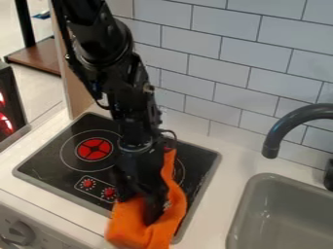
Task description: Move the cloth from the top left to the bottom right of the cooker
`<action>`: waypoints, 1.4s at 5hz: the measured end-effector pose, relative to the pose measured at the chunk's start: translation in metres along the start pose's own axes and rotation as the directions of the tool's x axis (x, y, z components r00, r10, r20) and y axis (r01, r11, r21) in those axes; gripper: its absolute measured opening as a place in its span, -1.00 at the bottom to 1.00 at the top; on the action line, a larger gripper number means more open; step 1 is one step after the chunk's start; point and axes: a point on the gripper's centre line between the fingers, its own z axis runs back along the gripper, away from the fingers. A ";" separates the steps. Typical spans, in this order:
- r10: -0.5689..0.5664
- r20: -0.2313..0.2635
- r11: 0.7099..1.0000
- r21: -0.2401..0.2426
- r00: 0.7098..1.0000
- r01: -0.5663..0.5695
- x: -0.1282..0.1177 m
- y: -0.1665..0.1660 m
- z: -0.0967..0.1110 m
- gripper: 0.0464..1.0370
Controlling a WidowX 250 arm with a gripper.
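Orange cloth lies bunched over the bottom right part of the black cooker, spilling across its front rim onto the white counter, with a narrower strip running up beside the gripper. The gripper hangs down against the cloth; whether it is clamped on it or apart, I cannot tell. Left of the arm sits a red-marked burner, with two red knobs nearer the front.
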 end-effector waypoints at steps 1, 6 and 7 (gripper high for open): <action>-0.004 -0.004 1.000 -0.006 1.000 0.004 0.000 -0.001 0.000 0.92; -0.012 0.184 0.998 -0.052 0.983 0.022 0.015 -0.005 0.077 0.92; -0.014 0.184 0.998 -0.054 0.983 0.024 0.015 -0.005 0.077 0.92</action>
